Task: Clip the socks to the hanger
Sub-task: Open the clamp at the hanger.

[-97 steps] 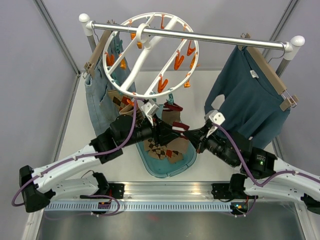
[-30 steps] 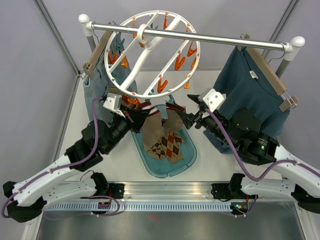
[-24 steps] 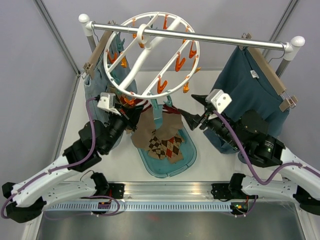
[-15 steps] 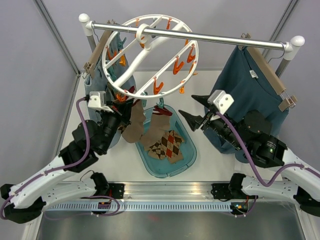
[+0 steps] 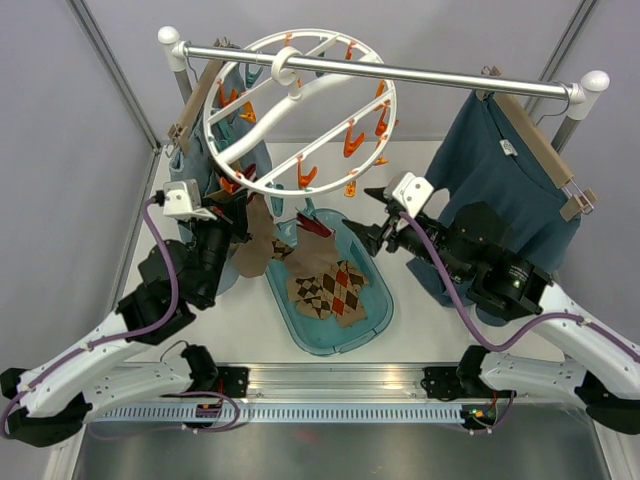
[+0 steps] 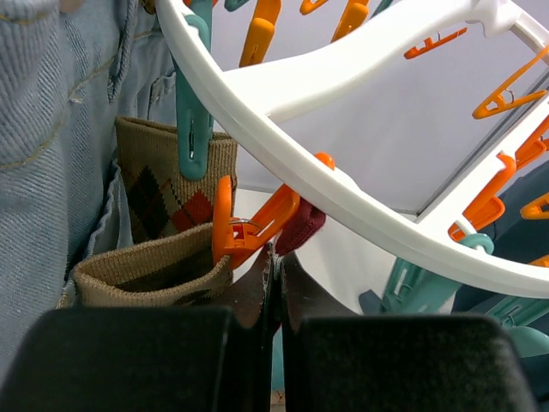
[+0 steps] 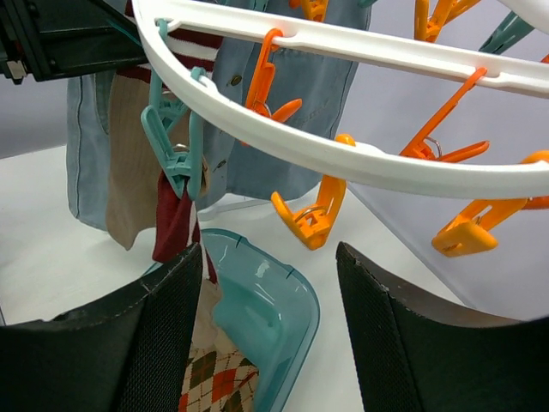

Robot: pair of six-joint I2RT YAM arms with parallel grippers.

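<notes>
The white ring hanger hangs tilted from the metal rail, with orange and teal pins along it. My left gripper is shut at the ring's lower left edge, pinching the cuff of a tan sock that dangles below it. In the left wrist view that cuff lies against an orange pin just ahead of my gripper. A teal pin holds another argyle sock. My right gripper is open and empty under the ring's right side. More socks lie in the tray.
A teal tray sits on the white table. Blue-grey jeans hang on a wooden hanger at the left, right behind my left gripper. Teal trousers hang at the right. The rail crosses above.
My left gripper rose and moved left, lifting the tan sock to the ring's rim. The ring tilted and swung. My right gripper drew back, then came in under the ring.
</notes>
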